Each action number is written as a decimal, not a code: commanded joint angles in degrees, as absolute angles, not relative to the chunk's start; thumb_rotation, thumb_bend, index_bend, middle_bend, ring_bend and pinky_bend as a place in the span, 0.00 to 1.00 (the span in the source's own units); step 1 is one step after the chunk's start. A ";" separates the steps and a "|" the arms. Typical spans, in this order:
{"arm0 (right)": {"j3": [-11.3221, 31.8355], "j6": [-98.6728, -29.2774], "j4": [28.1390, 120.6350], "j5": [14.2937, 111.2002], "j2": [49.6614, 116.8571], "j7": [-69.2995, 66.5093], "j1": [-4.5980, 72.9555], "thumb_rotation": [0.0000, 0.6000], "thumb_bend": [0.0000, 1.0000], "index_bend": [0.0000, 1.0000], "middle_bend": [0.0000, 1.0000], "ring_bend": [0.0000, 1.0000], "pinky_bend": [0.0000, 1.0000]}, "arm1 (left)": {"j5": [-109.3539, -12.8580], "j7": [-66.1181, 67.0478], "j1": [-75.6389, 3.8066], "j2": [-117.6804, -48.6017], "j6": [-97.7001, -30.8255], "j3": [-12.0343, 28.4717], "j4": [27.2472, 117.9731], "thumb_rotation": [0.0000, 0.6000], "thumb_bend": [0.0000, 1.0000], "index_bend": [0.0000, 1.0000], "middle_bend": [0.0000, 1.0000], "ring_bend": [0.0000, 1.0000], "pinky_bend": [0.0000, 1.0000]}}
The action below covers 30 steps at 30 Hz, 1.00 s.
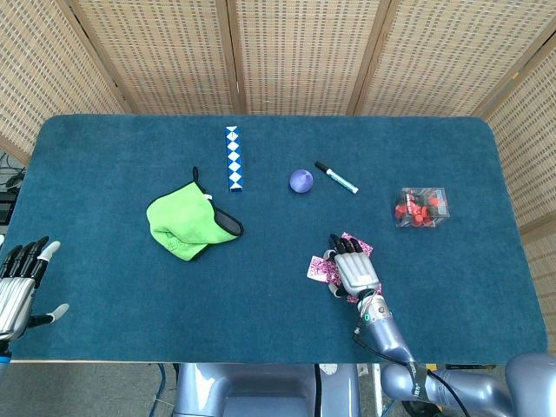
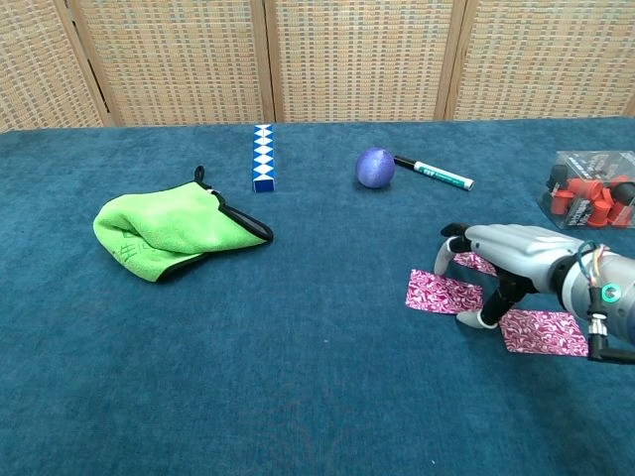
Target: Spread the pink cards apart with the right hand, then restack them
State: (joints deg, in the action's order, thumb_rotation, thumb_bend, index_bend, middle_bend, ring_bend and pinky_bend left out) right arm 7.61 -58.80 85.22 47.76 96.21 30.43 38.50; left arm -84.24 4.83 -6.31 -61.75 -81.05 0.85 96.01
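On the blue table (image 1: pixel 261 295), a green cloth (image 1: pixel 187 224) lies left of centre. The right hand (image 2: pixel 516 253) arches near the front edge, fingertips (image 2: pixel 466 319) pressed down among spread pink cards (image 2: pixel 443 292), gripping none. The left hand (image 1: pixel 19 282) hangs off the front-left corner, fingers apart, holding nothing.

From where I stand, nothing can be read: the slim white marker with a green band (image 2: pixel 434 173) may carry print, but it is too small to make out.
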 commanded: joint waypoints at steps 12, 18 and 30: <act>7.77 -59.06 86.28 48.36 95.47 30.41 38.31 1.00 0.41 0.59 0.00 0.00 0.02 | -84.18 4.83 -6.34 -61.71 -80.95 0.84 96.06 1.00 0.04 0.00 0.00 0.00 0.00; 8.60 -59.72 87.83 48.70 94.34 30.37 38.38 1.00 0.41 0.59 0.00 0.00 0.02 | -84.19 4.82 -6.35 -61.67 -80.90 0.82 96.07 1.00 0.04 0.00 0.00 0.00 0.00; 12.09 -58.97 85.57 44.24 91.54 31.14 39.86 1.00 0.41 0.59 0.00 0.00 0.02 | -84.18 4.86 -6.33 -61.69 -80.97 0.84 96.14 1.00 0.04 0.00 0.00 0.00 0.00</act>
State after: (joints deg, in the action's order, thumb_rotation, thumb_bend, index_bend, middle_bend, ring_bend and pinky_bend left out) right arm 11.60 -59.41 86.57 45.16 91.88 30.84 39.51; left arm -84.18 4.86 -6.33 -61.69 -80.97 0.84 96.15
